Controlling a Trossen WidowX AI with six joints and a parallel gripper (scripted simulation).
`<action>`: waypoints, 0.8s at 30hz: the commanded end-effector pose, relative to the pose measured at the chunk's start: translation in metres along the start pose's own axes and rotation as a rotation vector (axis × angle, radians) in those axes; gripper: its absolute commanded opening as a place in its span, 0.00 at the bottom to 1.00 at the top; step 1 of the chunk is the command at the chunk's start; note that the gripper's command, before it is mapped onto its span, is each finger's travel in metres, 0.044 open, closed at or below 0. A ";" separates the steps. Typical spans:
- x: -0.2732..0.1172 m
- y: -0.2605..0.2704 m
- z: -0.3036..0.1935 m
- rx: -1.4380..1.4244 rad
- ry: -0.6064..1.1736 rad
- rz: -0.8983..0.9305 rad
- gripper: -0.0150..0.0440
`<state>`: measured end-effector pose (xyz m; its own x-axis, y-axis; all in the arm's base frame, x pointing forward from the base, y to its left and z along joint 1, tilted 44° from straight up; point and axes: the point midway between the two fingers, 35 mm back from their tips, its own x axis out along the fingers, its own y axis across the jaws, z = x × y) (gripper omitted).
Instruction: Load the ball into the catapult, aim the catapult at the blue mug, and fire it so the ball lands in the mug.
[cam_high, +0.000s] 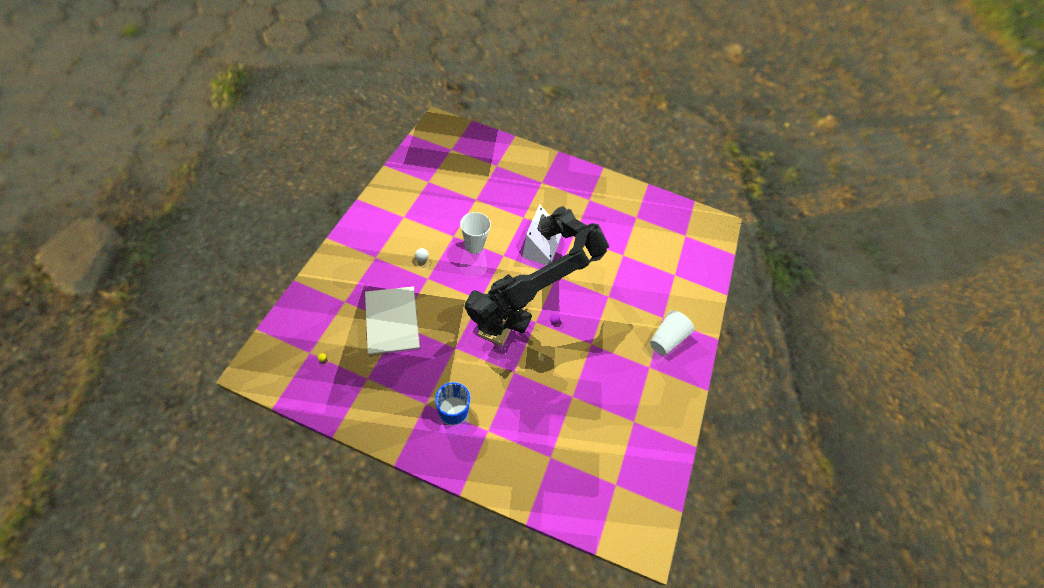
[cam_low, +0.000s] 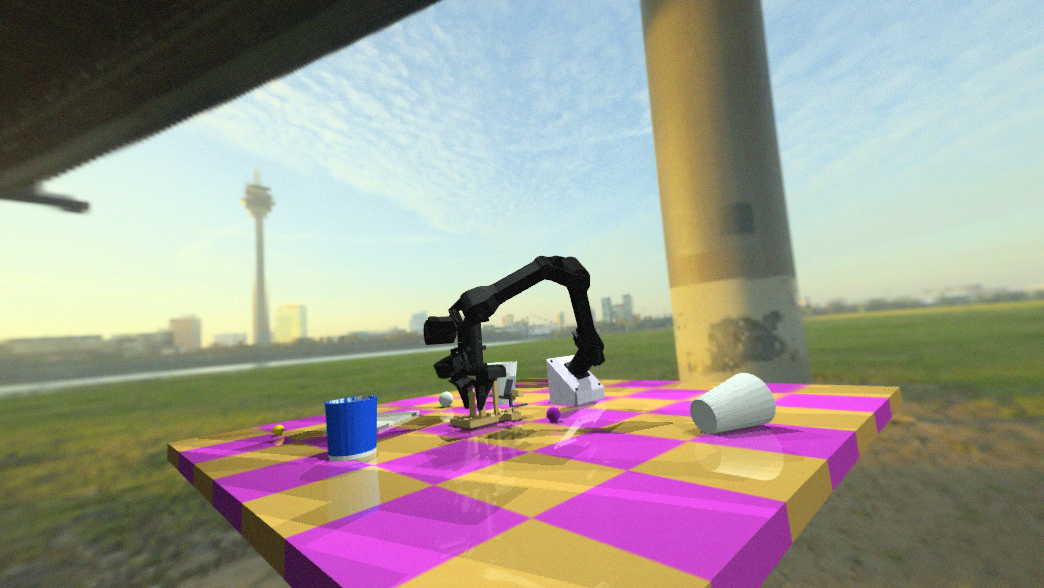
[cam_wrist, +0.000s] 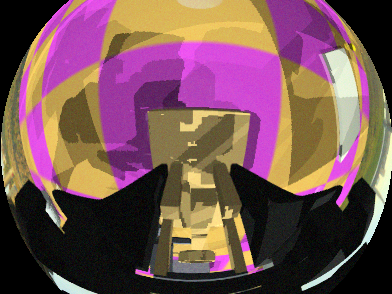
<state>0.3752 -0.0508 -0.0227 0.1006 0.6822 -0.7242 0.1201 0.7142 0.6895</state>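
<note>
The tan wooden catapult (cam_high: 493, 338) (cam_low: 470, 422) (cam_wrist: 162, 132) stands on the checkered table, its flat front base showing ahead of the fingers in the wrist view. My gripper (cam_low: 474, 406) (cam_wrist: 199, 169) points down and is shut on the catapult's upright posts, one finger on each side. The blue mug (cam_high: 452, 416) (cam_low: 350, 430) stands upright near the front edge, apart from the catapult. A purple ball (cam_high: 555, 319) (cam_low: 553, 414) lies close to the catapult. A white ball (cam_high: 421, 255) (cam_low: 445, 398) and a small yellow ball (cam_high: 322, 357) (cam_low: 278, 430) lie farther off. The catapult's cup is hard to make out.
A white slab (cam_high: 392, 321) (cam_wrist: 345, 95) lies beside the catapult. A white cup (cam_high: 475, 235) stands upright near the arm's white wedge base (cam_high: 537, 249) (cam_low: 573, 388). Another white cup (cam_high: 672, 332) (cam_low: 734, 403) lies on its side toward the right edge.
</note>
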 end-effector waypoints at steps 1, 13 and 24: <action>-0.003 -0.001 0.000 -0.001 0.001 -0.004 0.43; -0.043 0.000 0.001 0.000 0.004 -0.002 0.25; -0.025 0.000 0.001 0.000 0.005 -0.002 0.25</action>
<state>0.3743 -0.0702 -0.0015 0.0958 0.6795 -0.7273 0.1143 0.7184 0.6862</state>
